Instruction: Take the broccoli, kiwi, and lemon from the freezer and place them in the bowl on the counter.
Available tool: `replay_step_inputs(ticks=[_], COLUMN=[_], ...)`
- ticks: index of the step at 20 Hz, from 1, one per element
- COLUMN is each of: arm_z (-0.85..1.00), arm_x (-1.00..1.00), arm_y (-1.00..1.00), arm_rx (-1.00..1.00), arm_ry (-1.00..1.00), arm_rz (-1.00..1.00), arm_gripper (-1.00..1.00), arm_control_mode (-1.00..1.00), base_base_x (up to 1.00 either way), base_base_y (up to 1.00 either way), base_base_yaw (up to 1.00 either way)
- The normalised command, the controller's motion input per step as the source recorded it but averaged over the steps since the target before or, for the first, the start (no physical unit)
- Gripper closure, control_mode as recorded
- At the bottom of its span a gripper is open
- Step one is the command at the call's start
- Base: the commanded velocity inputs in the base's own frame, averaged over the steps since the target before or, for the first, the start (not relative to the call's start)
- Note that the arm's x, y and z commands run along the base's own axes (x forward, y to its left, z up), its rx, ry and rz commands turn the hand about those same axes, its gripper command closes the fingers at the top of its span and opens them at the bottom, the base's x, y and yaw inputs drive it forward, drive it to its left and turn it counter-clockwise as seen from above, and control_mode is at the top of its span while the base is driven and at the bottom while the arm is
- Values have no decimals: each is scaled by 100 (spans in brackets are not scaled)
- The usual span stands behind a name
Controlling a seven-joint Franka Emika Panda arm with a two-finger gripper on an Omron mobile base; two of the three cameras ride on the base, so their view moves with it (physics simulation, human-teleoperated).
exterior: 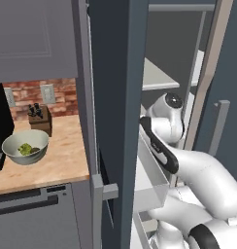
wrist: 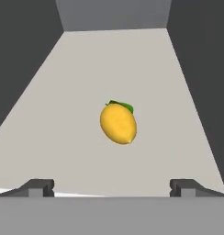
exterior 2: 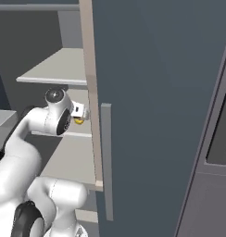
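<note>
The end effector [wrist: 112,188], jaws spread and empty, faces the lemon [wrist: 118,123] lying alone on the white freezer shelf [wrist: 63,92]. Step in hand: lemon pickup. Next: advance, close, carry to the bowl [exterior: 25,147] on the counter [exterior: 62,155].

Knife block [exterior: 40,118] before brick backsplash [exterior: 62,92] with two wall outlets [exterior: 47,93].

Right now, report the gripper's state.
Gripper: open, holding nothing; the lemon lies on the freezer shelf ahead of it, untouched.
</note>
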Motion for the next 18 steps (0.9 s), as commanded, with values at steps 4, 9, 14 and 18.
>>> replay_step_inputs(ticks=[4, 9, 14, 18], arm_z=[-28, -41, -43, -12], arm_x=[28, 27, 23, 33], arm_y=[0, 0, 0, 0], arm_rx=[0, 0, 0, 0], arm_ry=[12, 2, -2, 0], arm_rz=[0, 0, 0, 0], arm_gripper=[-100, -100, -100, -100], arm_control_mode=[-100, -100, -100, -100], base_base_x=[0, 0, 0, 0], base_base_y=[0, 0, 0, 0], base_base_yaw=[0, 0, 0, 0])
